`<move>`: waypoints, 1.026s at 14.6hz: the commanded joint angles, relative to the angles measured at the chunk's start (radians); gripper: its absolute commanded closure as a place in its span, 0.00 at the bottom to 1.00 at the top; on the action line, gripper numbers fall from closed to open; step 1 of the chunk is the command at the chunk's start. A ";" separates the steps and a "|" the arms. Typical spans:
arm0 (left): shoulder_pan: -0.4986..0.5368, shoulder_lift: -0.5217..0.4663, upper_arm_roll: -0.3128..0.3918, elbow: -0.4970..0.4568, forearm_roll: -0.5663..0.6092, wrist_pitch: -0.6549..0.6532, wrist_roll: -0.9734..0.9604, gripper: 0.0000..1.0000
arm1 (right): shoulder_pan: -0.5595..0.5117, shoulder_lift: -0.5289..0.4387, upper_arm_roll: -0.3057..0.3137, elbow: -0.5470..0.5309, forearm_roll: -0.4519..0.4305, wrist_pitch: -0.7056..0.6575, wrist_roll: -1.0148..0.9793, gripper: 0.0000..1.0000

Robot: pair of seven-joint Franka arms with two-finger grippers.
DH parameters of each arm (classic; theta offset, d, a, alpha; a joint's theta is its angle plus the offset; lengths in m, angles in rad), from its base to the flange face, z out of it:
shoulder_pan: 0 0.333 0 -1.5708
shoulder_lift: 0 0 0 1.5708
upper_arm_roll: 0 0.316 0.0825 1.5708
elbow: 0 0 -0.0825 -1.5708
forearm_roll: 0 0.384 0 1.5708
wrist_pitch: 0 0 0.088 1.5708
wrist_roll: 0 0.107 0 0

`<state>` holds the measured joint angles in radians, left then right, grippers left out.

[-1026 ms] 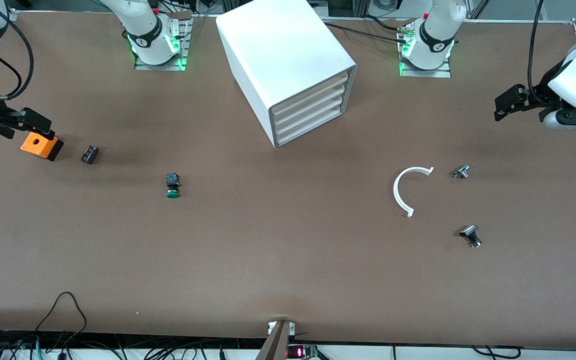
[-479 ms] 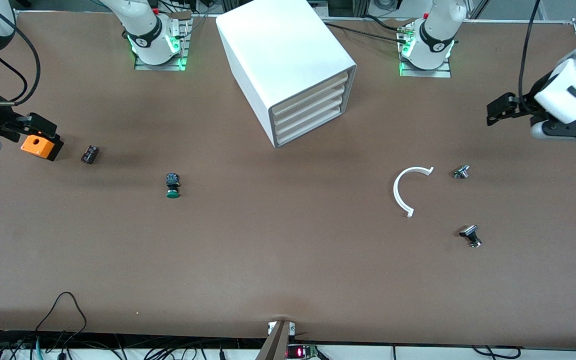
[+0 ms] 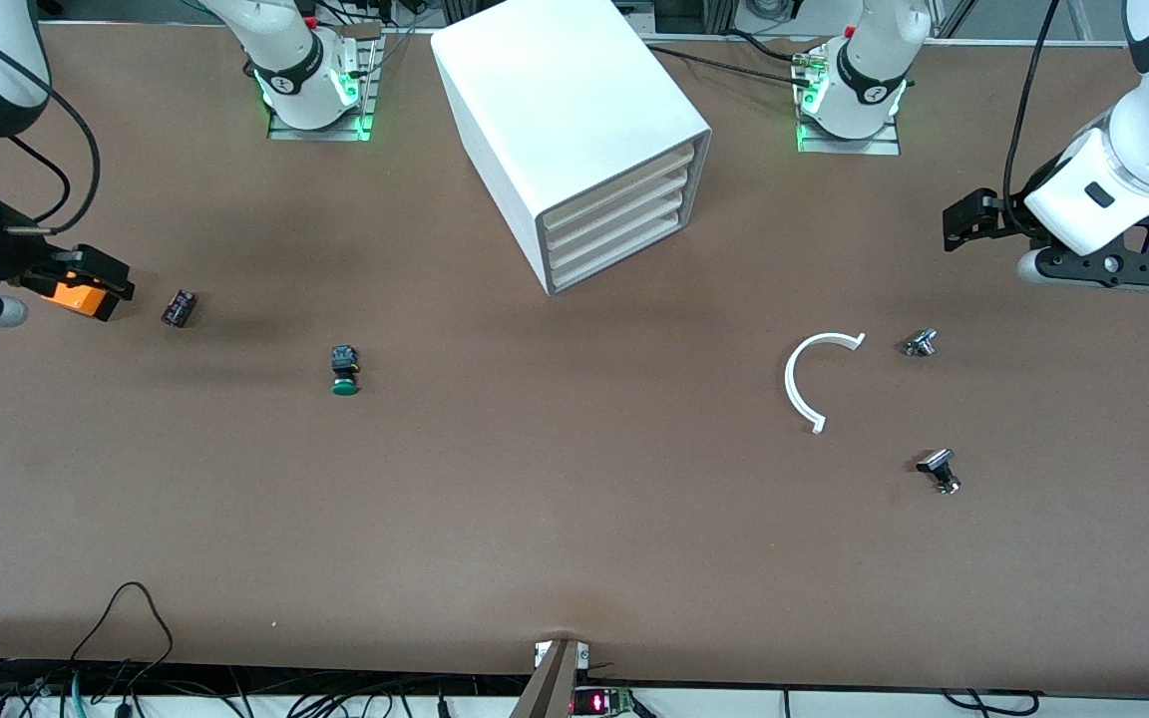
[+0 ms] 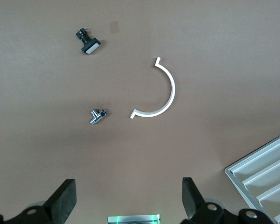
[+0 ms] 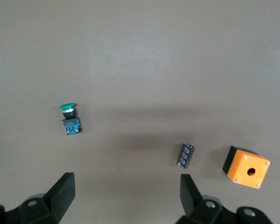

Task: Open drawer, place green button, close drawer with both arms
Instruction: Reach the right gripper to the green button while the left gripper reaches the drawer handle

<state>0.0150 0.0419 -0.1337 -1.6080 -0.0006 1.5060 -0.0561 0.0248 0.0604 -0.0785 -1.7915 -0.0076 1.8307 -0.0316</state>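
Note:
The white cabinet (image 3: pixel 574 120) stands between the arm bases, and its corner shows in the left wrist view (image 4: pixel 266 172). All four drawers are shut, including the lowest drawer (image 3: pixel 616 256). The green-capped button (image 3: pixel 344 368) lies on its side on the table toward the right arm's end, and it also shows in the right wrist view (image 5: pixel 70 119). My right gripper (image 3: pixel 101 274) is open and empty over the orange box, its jaws wide apart in its wrist view (image 5: pixel 126 196). My left gripper (image 3: pixel 963 221) is open and empty in the air at the left arm's end (image 4: pixel 129 200).
An orange box with a hole (image 3: pixel 76 297) (image 5: pixel 246 166) and a small dark cylinder (image 3: pixel 179 307) (image 5: pixel 185 155) lie near the right gripper. A white C-shaped piece (image 3: pixel 809 379) (image 4: pixel 161 93) and two small metal parts (image 3: pixel 921 342) (image 3: pixel 940 471) lie toward the left arm's end.
Both grippers have moved inward from the table's ends. The right gripper now covers part of the orange box. Nothing on the table has moved.

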 commanded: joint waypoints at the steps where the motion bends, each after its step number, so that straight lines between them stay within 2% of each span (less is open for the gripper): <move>1: 0.000 0.047 -0.004 0.033 -0.044 -0.024 0.004 0.00 | 0.065 0.064 0.003 0.015 0.006 0.057 0.018 0.00; 8: -0.001 0.196 -0.009 -0.073 -0.168 -0.027 0.018 0.00 | 0.084 0.237 0.003 0.015 0.006 0.205 0.016 0.00; 10: -0.004 0.245 -0.009 -0.114 -0.270 -0.015 0.044 0.00 | 0.107 0.288 0.003 0.015 0.006 0.263 0.016 0.00; 13: -0.042 0.334 -0.009 -0.210 -0.465 0.077 0.053 0.00 | 0.162 0.377 0.005 0.004 0.012 0.378 0.024 0.00; 15: -0.087 0.404 -0.009 -0.245 -0.599 0.140 0.055 0.00 | 0.199 0.386 0.008 -0.002 0.017 0.375 0.088 0.00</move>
<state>-0.0288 0.3926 -0.1473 -1.8199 -0.4925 1.5934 -0.0251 0.1896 0.4379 -0.0672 -1.7929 -0.0040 2.1964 0.0082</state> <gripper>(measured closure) 0.000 0.000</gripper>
